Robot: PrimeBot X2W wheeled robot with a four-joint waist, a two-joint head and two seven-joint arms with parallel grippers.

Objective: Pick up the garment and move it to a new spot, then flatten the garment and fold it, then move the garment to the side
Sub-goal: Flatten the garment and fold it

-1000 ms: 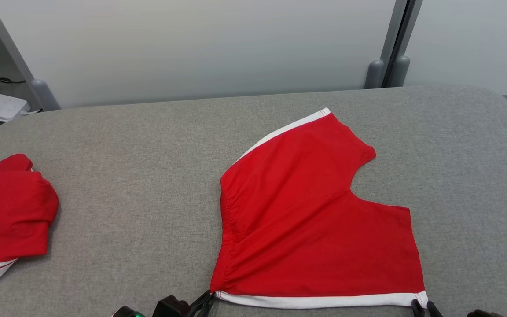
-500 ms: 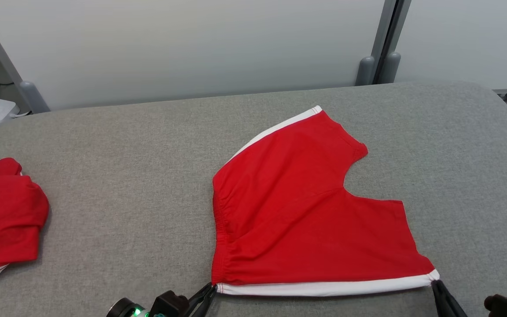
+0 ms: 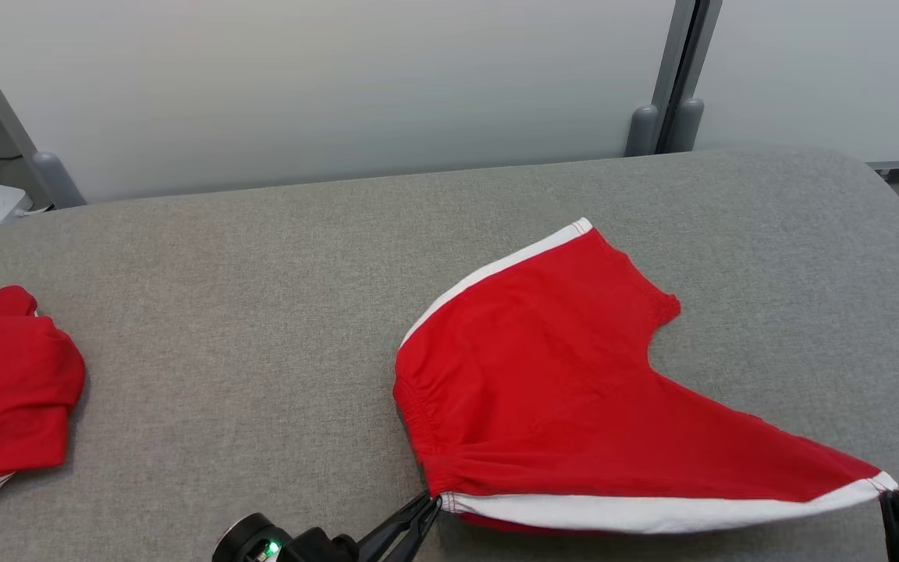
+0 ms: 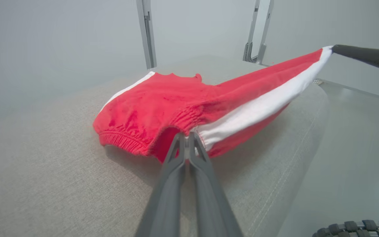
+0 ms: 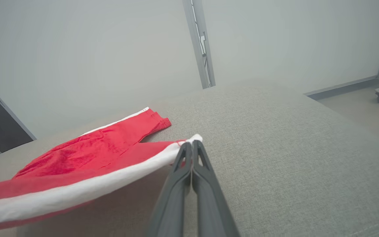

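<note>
Okay, garment (image 3: 574, 375): red shorts lay on grey table (image 3: 262, 312), near edge lifted taut.
Left gripper (image 3: 428, 506): clamped on waistband corner.
Right gripper (image 3: 890, 507): clamped on white-striped hem corner.

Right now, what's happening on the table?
Both grippers are shut on the red shorts: the left gripper pinches the waistband end of the white-striped side, the right gripper the leg-hem end. That edge is stretched between them and raised off the grey table, while the far part rests on it. Another red garment lies bunched at the table's left.
</note>
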